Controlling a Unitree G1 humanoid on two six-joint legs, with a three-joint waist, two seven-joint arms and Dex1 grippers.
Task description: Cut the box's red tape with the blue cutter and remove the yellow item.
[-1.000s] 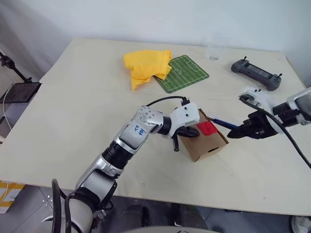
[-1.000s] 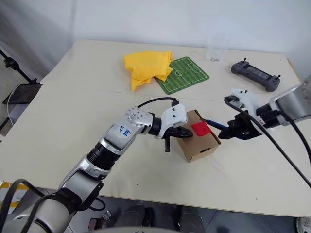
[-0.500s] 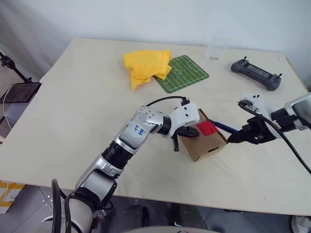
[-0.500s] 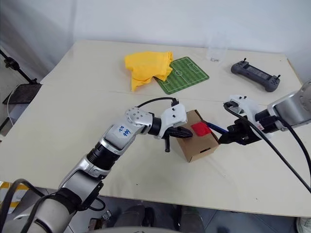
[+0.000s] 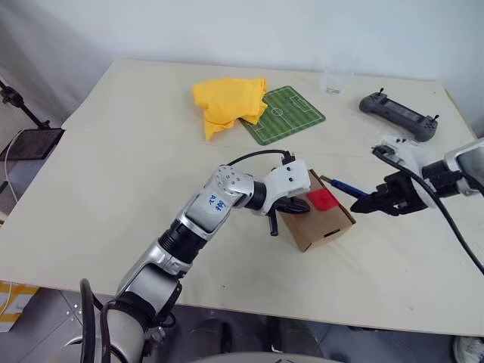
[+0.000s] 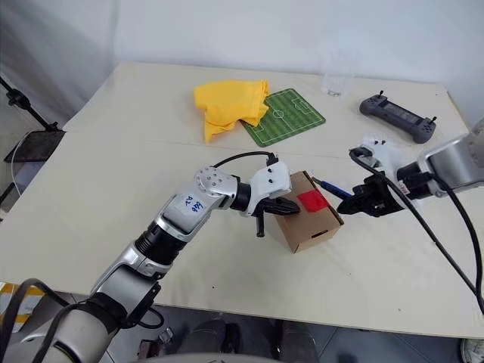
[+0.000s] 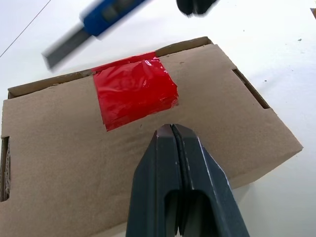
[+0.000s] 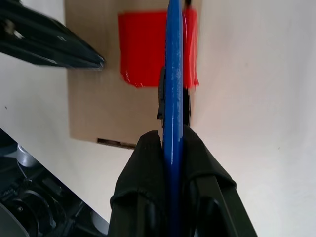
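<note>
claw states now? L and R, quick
Left claw: shut, empty, fingertips resting on the box lid beside the red tape.
Right claw: shut on the blue cutter, blade end raised just past the tape.

A crumpled yellow cloth [image 5: 227, 103] is lying on the cream table [image 5: 113, 174], overlapping a green football-pitch mat [image 5: 285, 114]. A clear plastic cup [image 5: 335, 79] and a grey handheld controller [image 5: 398, 116] are sitting along the far edge.
</note>
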